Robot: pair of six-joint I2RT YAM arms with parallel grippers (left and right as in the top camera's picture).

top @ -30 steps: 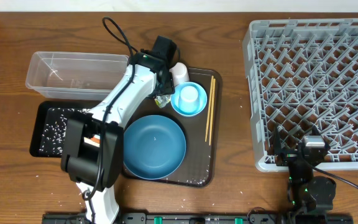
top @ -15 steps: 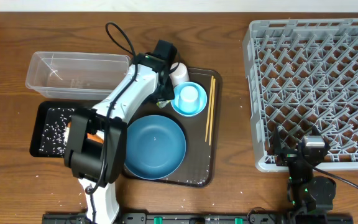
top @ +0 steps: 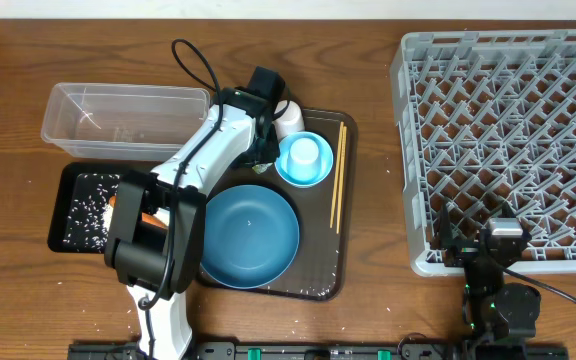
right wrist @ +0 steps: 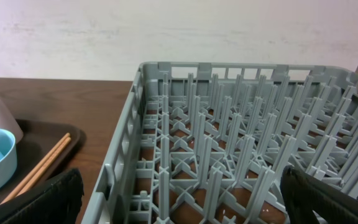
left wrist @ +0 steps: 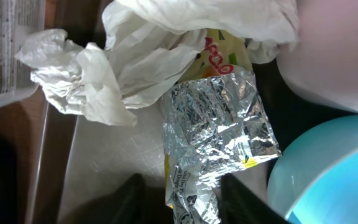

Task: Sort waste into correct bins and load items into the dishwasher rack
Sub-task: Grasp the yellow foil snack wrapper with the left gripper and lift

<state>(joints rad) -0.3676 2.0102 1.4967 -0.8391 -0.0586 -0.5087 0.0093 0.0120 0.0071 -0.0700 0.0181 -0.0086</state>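
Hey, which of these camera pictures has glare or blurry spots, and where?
Left wrist view: the foil packet glints brightly, the blue bowl at lower right is out of focus. Right wrist view: the rack is sharp. Overhead view: even light, no harsh shadows.

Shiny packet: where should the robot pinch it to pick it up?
On the foil packet, probably the narrow crumpled lower end, pinched across its width from straight above. It lies flat, and that end sits clear of the paper wrappers and light-blue bowl, between the open jaws.
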